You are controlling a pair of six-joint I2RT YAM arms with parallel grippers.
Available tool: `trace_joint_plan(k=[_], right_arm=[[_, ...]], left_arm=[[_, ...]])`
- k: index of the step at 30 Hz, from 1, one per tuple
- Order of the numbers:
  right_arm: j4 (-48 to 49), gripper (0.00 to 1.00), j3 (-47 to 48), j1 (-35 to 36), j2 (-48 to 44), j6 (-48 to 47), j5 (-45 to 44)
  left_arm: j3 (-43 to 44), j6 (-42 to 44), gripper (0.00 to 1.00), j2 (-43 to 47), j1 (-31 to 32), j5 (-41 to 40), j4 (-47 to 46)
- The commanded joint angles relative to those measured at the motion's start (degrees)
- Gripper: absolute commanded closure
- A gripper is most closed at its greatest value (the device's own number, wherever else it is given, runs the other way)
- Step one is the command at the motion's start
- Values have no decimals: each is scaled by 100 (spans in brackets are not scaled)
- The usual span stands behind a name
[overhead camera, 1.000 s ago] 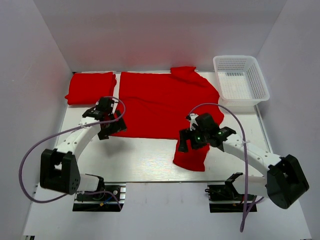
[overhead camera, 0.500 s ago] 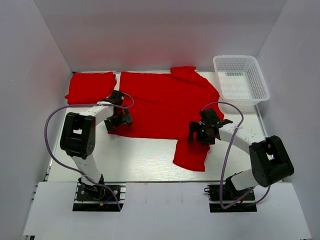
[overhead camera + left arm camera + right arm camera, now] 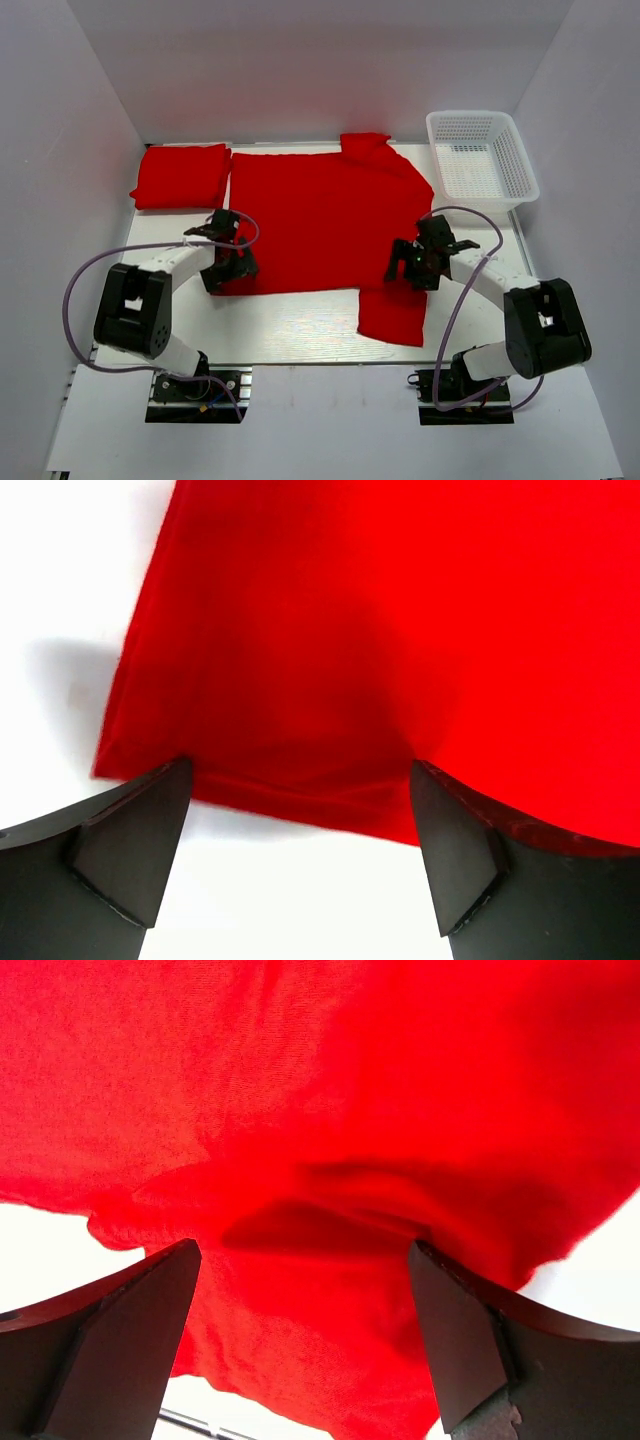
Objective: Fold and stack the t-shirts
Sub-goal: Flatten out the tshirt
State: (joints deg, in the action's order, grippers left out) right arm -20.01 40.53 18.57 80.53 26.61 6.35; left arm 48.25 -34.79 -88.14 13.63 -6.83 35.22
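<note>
A red t-shirt (image 3: 320, 215) lies spread flat across the middle of the table, one sleeve (image 3: 392, 315) hanging toward the near edge. A second red t-shirt (image 3: 182, 175) lies folded at the back left. My left gripper (image 3: 228, 266) sits at the spread shirt's near left corner. In the left wrist view it (image 3: 300, 875) is open, with the shirt's hem (image 3: 300, 805) crossing just beyond its fingertips and white table between them. My right gripper (image 3: 412, 262) is low over the shirt's near right part, above the sleeve. It (image 3: 300, 1345) is open, with wrinkled red cloth (image 3: 320, 1260) spanning the gap.
A white mesh basket (image 3: 482, 160) stands at the back right corner. White walls close in the table on the left, back and right. Purple cables loop from both arms near the table's front.
My left gripper has lowered almost in place and my right one has shifted to the right, and the shirt now lies flatter and squarer, with its near edge and sleeve a little closer and further right. Both grippers have stayed open.
</note>
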Motion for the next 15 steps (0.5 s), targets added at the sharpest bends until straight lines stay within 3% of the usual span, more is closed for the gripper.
trace_joint_plan(k=[1,7,15], right_arm=[[-433,10,-151,-73,-308,-33,128],[-811,10,208,-64,-767,-332,587],[-1576,10,79,-90,-2004,1,-195]], left_arm=[[-211,-213,0,471,26,-11,801],[351,-143,0,1237,-36,-64,1144],[432,-1153,0,1484,-88,-960,2251]])
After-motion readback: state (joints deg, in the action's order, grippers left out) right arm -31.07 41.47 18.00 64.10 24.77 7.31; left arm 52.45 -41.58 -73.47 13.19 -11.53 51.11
